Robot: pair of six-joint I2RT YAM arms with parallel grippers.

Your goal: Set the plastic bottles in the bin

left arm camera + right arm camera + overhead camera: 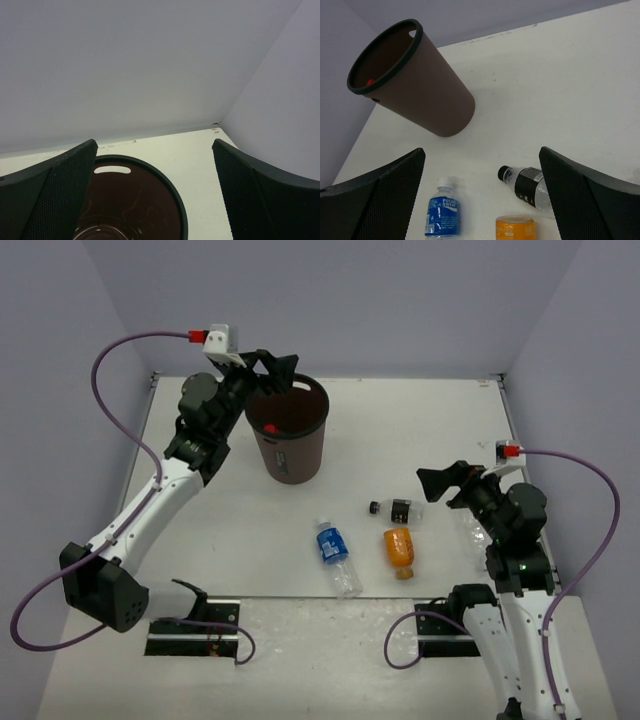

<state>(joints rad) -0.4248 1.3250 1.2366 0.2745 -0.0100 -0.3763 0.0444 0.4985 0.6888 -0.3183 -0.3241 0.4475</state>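
The left gripper's (155,145) fingers (65,190) are spread wide with nothing between them. They hang just above the near rim of the bin (176,200), whose handle slot shows on the far side of its mouth. From above, the left gripper (270,370) sits over the bin's (290,445) far-left rim, and a red spot (271,427) shows inside the bin against its wall. A small pale label on the bin's side is too small to read. The right gripper's (482,150) fingers (385,200) are also spread and hold nothing. They hover above the table (420,430), aimed at three bottles lying on their sides. The blue-label bottle (442,216) reads "POCARI SWEAT" in white. The black-label bottle (527,186) has a black cap, and its label print is too fine to read. Only the end of the orange bottle (515,227) shows in this view. In the overhead view the right gripper (455,483) is just right of the black-label bottle (395,508). The orange bottle (400,550) lies near it, toward the arms. The blue-label bottle (335,553) is further left, and all three lie well apart from the bin.
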